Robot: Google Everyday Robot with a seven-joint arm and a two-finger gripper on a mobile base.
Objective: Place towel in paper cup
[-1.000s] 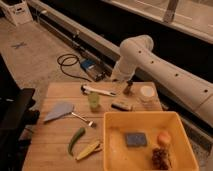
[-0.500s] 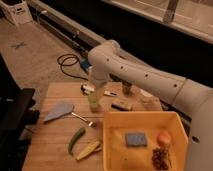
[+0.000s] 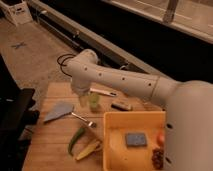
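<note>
Arm (image 3: 125, 82) comes in from the right of the frame, crosses the back of the desk (image 3: 47, 150) and bends down at centre left. Gripper (image 3: 82, 99) hangs at its end, well above the desk, just left of the green cup (image 3: 94, 101). Open or closed: cannot tell, the wrist hides it. It does not hold the towel (image 3: 59, 111), which lies flat on the desk left of centre, below and left of the gripper, near it but apart.

Judgement: the gripper is on this side because the towel has to be picked up first. The step in hand is the approach; no grasp made yet. Paper cup not seen. The arm covers the back right of the desk, so it may stand behind there.

Count:
- towel 1
- green cup 1
- paper cup 0 in view
- fork (image 3: 82, 119) 1, just right of the towel
- pepper (image 3: 76, 140) 1 and banana (image 3: 89, 149) 1, side by side at lower centre
- dark object (image 3: 121, 105) 1, right of the green cup
- bin (image 3: 132, 116) 1, yellow, lower right
- sponge (image 3: 135, 139) 1, inside the bin
- reddish things at the bin's right edge, too unclear to count
</note>
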